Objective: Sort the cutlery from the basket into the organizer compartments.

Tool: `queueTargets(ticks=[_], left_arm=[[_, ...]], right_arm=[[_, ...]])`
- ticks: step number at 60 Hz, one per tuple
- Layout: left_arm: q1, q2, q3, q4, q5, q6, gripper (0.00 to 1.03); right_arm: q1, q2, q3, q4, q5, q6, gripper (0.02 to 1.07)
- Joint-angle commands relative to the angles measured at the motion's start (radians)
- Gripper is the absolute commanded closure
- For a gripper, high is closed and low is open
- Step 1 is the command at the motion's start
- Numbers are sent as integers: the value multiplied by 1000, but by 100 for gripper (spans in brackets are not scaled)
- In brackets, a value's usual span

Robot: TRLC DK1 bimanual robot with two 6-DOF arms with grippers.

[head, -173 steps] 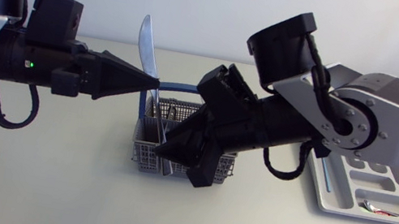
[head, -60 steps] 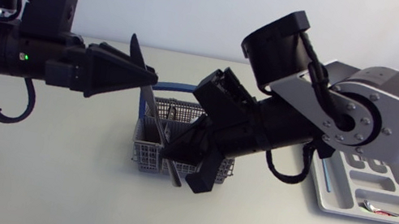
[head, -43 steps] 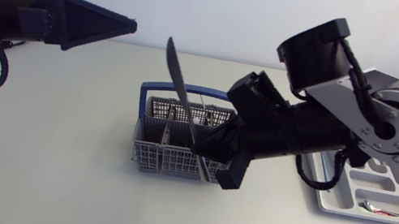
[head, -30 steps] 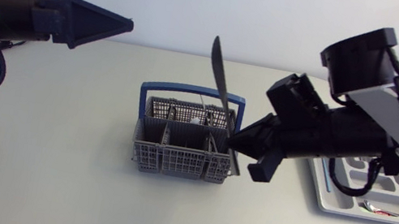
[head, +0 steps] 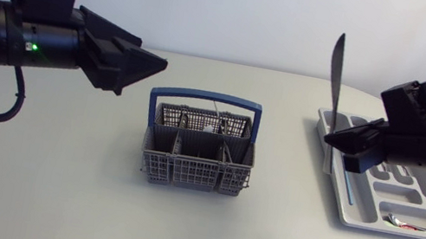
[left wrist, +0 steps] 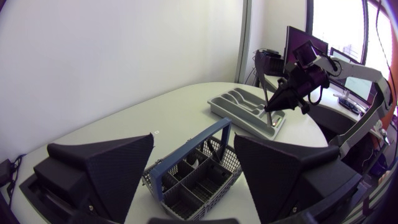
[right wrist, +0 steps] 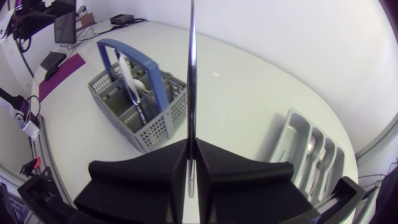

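A pale table [head: 263,234] carries everything. The right claw [head: 341,143] hangs over the organizer [head: 387,230], at the edge facing the basket [head: 197,162]. It is pinching the knife [head: 335,71] by its lower end, both fingers pressed flat against it.

The knife's long axis stands nearly upright, with the blade rising straight up out of the claw. The organizer's long slots lie flat, directly beneath the claw and running away from it. So the knife is about a quarter turn off the lie of any slot, and that is what the coming move turns on. It should probably be tipped down until it lies along a long slot, and only then let go. Dropped upright, it would likely topple across the dividers.

The left claw [left wrist: 194,138] is spread wide and holds nothing. It hangs above the table on the basket's far side from the right claw, well apart from the organizer. The basket lies ahead of and below its fingers, so this arm is the nearer one for the next pick. At least one more piece [right wrist: 130,74] stands upright in the basket.
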State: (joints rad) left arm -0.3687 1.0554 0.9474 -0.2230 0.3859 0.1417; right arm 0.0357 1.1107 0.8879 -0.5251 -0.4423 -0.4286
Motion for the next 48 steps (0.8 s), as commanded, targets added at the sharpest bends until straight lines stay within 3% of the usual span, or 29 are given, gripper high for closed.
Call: queueTargets(ticks=[1, 7, 17, 33, 48], left_arm=[[-49, 9, -21, -4, -61, 48, 14], [-113, 32, -22, -4, -147, 72, 14], [-173, 60, -25, -4, -208, 91, 15], [-207, 78, -25, -3, -231, 107, 15], [-263, 81, -50, 2, -329, 151, 15]], right_arm=[[-82, 9, 0, -4, 5, -42, 101], [-192, 64, 13, 16, 31, -71, 101], [-342, 175, 52, 74, 94, -94, 101], [-461, 399, 155, 217, 266, -70, 101], [-527, 633, 312, 263, 386, -32, 101]])
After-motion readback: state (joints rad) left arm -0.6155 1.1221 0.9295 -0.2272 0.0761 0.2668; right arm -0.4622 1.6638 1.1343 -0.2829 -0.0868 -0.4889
